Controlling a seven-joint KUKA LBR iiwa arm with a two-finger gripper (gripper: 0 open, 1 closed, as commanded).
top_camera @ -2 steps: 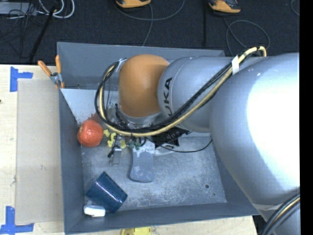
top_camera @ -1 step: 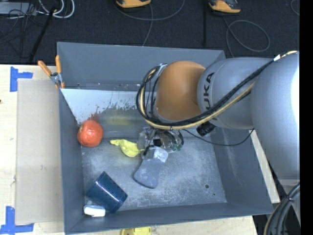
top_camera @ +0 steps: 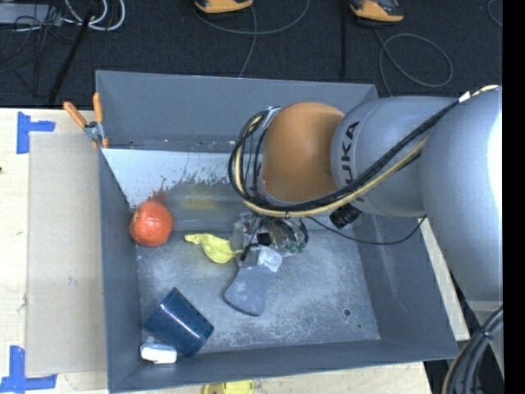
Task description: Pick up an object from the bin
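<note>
Four loose things lay in the bin (top_camera: 246,105) when you looked down on it. An orange ball (top_camera: 152,223) sat at the left, a dark blue cup (top_camera: 179,322) lay on its side near the front left corner, and a small white piece (top_camera: 158,353) touched the cup. A crumpled yellow scrap (top_camera: 211,246) lay near the middle.

The gripper (top_camera: 264,243) hung low under the arm's orange cover, its flat grey-blue finger showing, with the yellow scrap just beside it on the left. Whether it was open or closed you could not tell, since the wrist hid too much of it, and nothing could be seen held in it.

The yellow scrap was probably your target. It looked light, thin and perhaps slightly soft, with uneven edges and a dull surface unlikely to slip. Lying low on the floor, it gave you little to bite on, so the better hold would have been across its narrow width.
</note>
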